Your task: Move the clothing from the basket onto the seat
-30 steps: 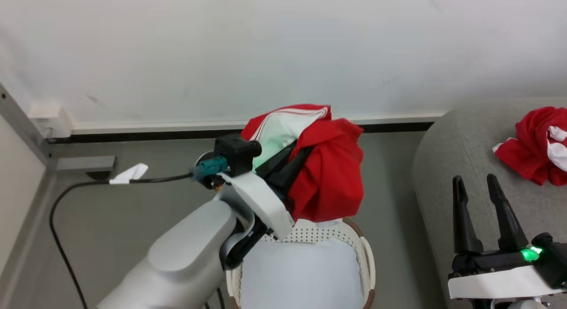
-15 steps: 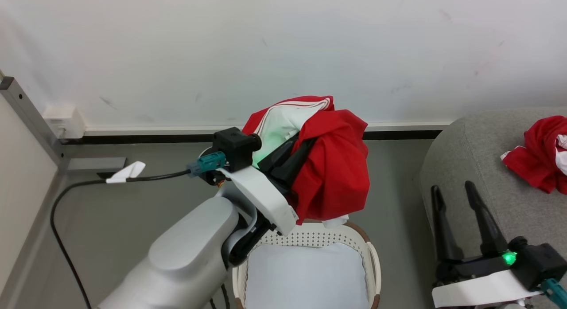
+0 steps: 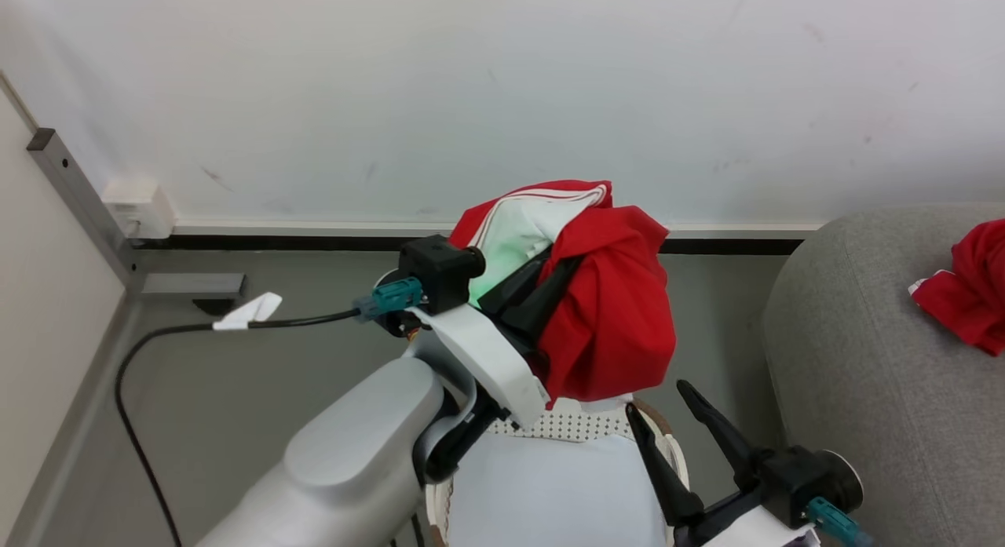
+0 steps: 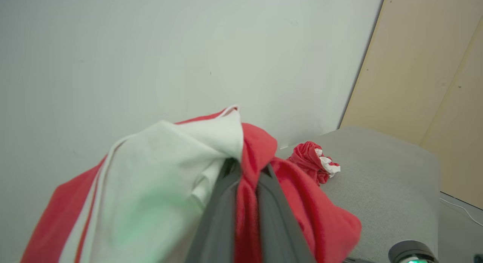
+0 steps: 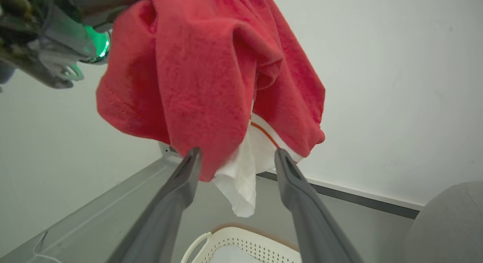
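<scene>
My left gripper (image 3: 550,278) is shut on a bright red piece of clothing (image 3: 612,311) with white trim, which hangs bunched above the back of the basket (image 3: 585,426). In the left wrist view the two dark fingers (image 4: 222,210) pinch a red fold of the clothing (image 4: 158,180). My right gripper (image 3: 658,398) stands open at the basket's right rim, below the hanging cloth. In the right wrist view its gripper (image 5: 237,153) points up at the clothing's (image 5: 203,66) lower edge without touching it. Another red garment (image 3: 970,296) lies on the grey seat (image 3: 864,359).
The basket's pale bottom (image 3: 550,492) shows with nothing on it. A black cable (image 3: 157,351) runs across the grey floor at the left. A white wall stands close behind. The seat (image 5: 453,225) rises just right of the basket (image 5: 245,244).
My right gripper has swung left from over the seat to the basket's right rim, under the hanging cloth. The head camera has shifted. The left gripper keeps its hold on the clothing.
</scene>
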Robot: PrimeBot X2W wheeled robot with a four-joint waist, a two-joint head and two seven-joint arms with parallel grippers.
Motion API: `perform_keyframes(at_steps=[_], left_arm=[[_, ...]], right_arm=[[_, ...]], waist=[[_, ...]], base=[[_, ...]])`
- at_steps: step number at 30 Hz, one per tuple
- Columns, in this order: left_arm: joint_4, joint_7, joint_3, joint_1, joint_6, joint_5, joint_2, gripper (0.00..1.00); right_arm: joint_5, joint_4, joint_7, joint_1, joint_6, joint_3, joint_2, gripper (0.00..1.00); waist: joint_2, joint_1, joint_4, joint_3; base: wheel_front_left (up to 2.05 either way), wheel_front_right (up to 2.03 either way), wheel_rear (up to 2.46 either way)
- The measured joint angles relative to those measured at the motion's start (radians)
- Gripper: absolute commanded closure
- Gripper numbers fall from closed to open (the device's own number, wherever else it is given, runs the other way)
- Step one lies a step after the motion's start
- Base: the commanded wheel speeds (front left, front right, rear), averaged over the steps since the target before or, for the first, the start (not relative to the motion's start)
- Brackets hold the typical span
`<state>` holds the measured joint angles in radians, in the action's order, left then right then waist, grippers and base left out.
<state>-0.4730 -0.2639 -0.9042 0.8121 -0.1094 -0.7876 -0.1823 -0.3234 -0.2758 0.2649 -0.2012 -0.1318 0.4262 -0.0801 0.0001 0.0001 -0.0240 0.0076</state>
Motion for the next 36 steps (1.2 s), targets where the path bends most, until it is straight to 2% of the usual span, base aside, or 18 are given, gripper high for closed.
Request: perform_keyframes(at_steps=[5, 10, 17, 23, 24, 25, 27, 36], left_arm=[[0.004, 0.000, -0.019, -0.004, -0.005, -0.016, 0.026, 1.00], [0.006, 0.007, -0.055, -0.018, -0.010, -0.021, 0.049, 1.00], [0.008, 0.018, -0.102, -0.020, -0.015, -0.035, 0.069, 1.00], [0.012, 0.025, -0.130, -0.021, -0.018, -0.050, 0.078, 1.00], [0.011, 0.025, -0.131, -0.022, -0.018, -0.052, 0.079, 1.00], [0.009, 0.025, -0.132, -0.023, -0.018, -0.057, 0.078, 1.00], [0.006, 0.025, -0.134, -0.026, -0.018, -0.059, 0.078, 1.00], [-0.012, 0.016, -0.132, -0.035, -0.019, -0.078, 0.070, 1.00]], right_arm=[[-0.002, -0.147, 0.000, -0.078, 0.000, 0.054, 0.002, 0.00], [0.017, -0.253, 0.000, -0.136, 0.000, 0.040, 0.016, 0.00], [0.034, -0.331, 0.000, -0.197, 0.000, 0.043, 0.024, 0.00], [-0.004, -0.368, 0.000, -0.218, 0.000, 0.053, 0.026, 0.00], [-0.013, -0.367, 0.000, -0.219, 0.000, 0.051, 0.027, 0.11], [-0.018, -0.363, 0.000, -0.219, 0.000, 0.051, 0.027, 0.45], [-0.026, -0.351, 0.000, -0.218, 0.000, 0.052, 0.027, 1.00], [-0.041, -0.287, 0.000, -0.176, 0.000, 0.042, 0.028, 1.00]], waist=[[0.0000, 0.0000, 0.028, -0.003], [0.0000, 0.0000, 0.071, -0.009], [0.0000, 0.0000, 0.136, -0.020], [0.0000, 0.0000, 0.194, -0.031], [-0.0001, 0.0000, 0.203, -0.032], [-0.0001, 0.0000, 0.210, -0.033], [-0.0001, 0.0000, 0.221, -0.035], [0.0000, 0.0000, 0.224, -0.026]], base=[[0.00, 0.00, 0.00], [0.00, 0.00, 0.00], [0.00, 0.00, 0.00], [0.00, 0.00, 0.00], [0.00, 0.00, 0.00], [0.00, 0.00, 0.00], [0.00, 0.00, 0.00], [0.00, 0.00, 0.00]])
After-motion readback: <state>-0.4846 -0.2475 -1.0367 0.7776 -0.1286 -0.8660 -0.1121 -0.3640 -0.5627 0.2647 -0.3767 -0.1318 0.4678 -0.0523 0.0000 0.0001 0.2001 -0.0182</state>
